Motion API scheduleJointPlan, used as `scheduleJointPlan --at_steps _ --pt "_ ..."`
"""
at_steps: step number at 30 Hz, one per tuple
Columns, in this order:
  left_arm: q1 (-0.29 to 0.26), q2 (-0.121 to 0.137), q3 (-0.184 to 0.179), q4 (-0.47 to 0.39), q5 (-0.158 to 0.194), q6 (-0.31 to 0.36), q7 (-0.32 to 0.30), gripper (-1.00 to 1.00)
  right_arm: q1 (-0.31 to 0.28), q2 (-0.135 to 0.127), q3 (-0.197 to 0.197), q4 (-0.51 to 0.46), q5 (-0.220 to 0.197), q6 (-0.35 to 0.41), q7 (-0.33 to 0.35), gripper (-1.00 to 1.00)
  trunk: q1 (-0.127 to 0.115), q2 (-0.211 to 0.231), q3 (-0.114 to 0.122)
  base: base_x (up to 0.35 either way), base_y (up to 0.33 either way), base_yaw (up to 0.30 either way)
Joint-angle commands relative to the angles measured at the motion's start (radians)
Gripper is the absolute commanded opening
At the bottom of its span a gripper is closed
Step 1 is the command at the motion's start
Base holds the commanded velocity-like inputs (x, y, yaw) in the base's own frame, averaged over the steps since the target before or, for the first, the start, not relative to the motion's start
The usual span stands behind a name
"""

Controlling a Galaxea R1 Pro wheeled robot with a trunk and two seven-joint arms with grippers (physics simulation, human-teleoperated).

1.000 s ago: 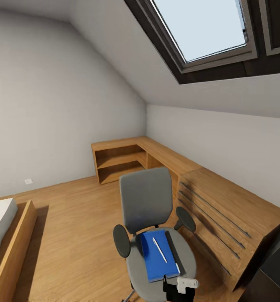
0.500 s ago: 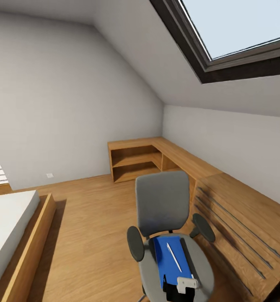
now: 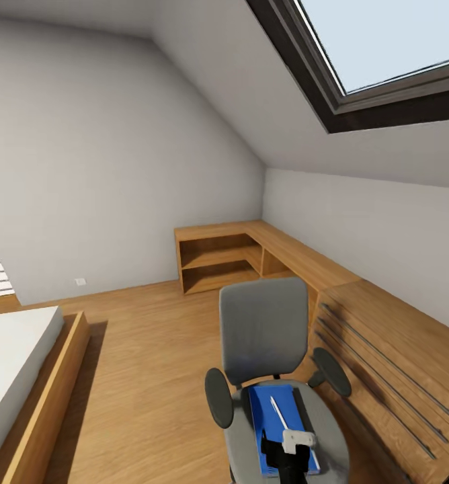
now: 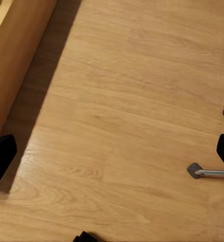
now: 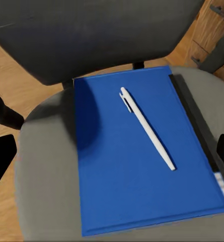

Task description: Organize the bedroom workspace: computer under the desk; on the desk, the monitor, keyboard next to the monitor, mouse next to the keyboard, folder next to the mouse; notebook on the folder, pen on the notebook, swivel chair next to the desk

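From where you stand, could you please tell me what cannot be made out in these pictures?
- Folder: a dark strip beside the blue notebook, which covers the rest.
- Chair base: cut off by the head view's lower edge.
- Right pincer: seen from behind in the head view, so open or shut is unclear.
- Left pincer: just dark fingertips at the frame edges over the floor.

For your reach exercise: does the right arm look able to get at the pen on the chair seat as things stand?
Probably yes. The right pincer hangs open over the seat of the swivel chair, and the pen lies bare on the blue notebook, nothing covering it.
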Motion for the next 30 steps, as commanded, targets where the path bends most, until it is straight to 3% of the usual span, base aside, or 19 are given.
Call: scheduleJointPlan --at_steps 1,4,5,9,12,13,17,21,22,23,24,26,29,30 --pt "0.0 0.0 -0.001 -0.004 0.008 0.005 0.005 1.0 -0.003 -0.007 0.009 -0.017 -0.006 0.032 -0.006 1.0 0.0 -0.001 -0.001 0.002 0.0 0.001" --pt "0.0 0.002 0.0 -0.007 0.007 0.005 0.004 1.0 -0.031 -0.06 0.007 -0.147 -0.009 0.249 -0.003 1.0 0.0 -0.001 -0.001 0.036 0.0 0.0" --pt "0.0 0.005 0.0 -0.01 0.006 0.005 0.003 1.0 -0.077 -0.079 0.005 -0.224 -0.011 0.379 -0.002 1.0 0.0 -0.001 -0.001 0.267 0.0 0.0" --pt "0.0 0.006 -0.003 -0.01 0.006 0.006 0.002 1.0 -0.139 -0.084 0.004 -0.24 -0.038 0.504 -0.001 1.0 0.0 -0.001 -0.001 0.288 0.0 0.0" --pt "0.0 0.006 -0.003 -0.01 0.006 0.006 0.002 1.0 -0.154 -0.085 0.004 -0.243 -0.056 0.596 -0.001 1.0 0.0 -0.001 -0.001 0.225 0.0 0.0" --pt "0.0 0.005 -0.004 -0.017 0.006 0.006 0.002 1.0 -0.159 -0.085 0.004 -0.246 -0.063 0.678 -0.003 1.0 0.0 -0.001 -0.001 0.091 0.0 0.0" --pt "0.0 0.003 -0.004 -0.045 0.006 0.006 0.002 1.0 -0.165 -0.084 0.004 -0.25 -0.069 0.77 -0.005 1.0 0.0 -0.001 -0.001 0.049 0.0 0.0" --pt "0.0 0.008 0.003 -0.151 0.007 0.025 0.005 1.0 -0.216 -0.089 0.003 -0.25 -0.07 0.875 -0.008 1.0 0.0 -0.001 -0.001 0.013 0.0 0.0" --pt "0.0 0.009 0.005 -0.215 0.008 0.059 0.007 1.0 -0.239 -0.098 0.003 -0.248 -0.072 0.914 -0.007 1.0 0.0 -0.001 -0.001 0.005 0.0 0.0" --pt "0.0 0.009 0.006 -0.32 0.009 0.205 0.011 1.0 -0.269 -0.118 -0.008 -0.247 -0.081 0.971 -0.004 1.0 0.0 -0.001 -0.001 0.002 0.0 0.0" --pt "0.0 0.007 0.005 -0.339 0.009 0.256 0.013 1.0 -0.273 -0.122 -0.014 -0.246 -0.087 0.981 -0.003 1.0 0.0 -0.001 -0.001 0.002 0.0 0.0" --pt "0.001 -0.001 0.003 -0.401 0.01 0.473 0.02 1.0 -0.282 -0.13 -0.037 -0.246 -0.118 1.012 -0.002 1.0 0.0 -0.001 -0.001 0.001 0.0 0.0" --pt "-0.012 -0.019 0.002 -0.437 0.017 0.649 0.021 1.0 -0.287 -0.133 -0.048 -0.247 -0.152 1.032 -0.003 1.0 0.0 -0.001 -0.001 0.0 0.0 0.0" --pt "-0.021 -0.021 0.002 -0.44 0.022 0.668 0.021 1.0 -0.287 -0.133 -0.049 -0.248 -0.155 1.036 -0.003 1.0 0.0 -0.001 -0.001 0.0 0.0 0.0"
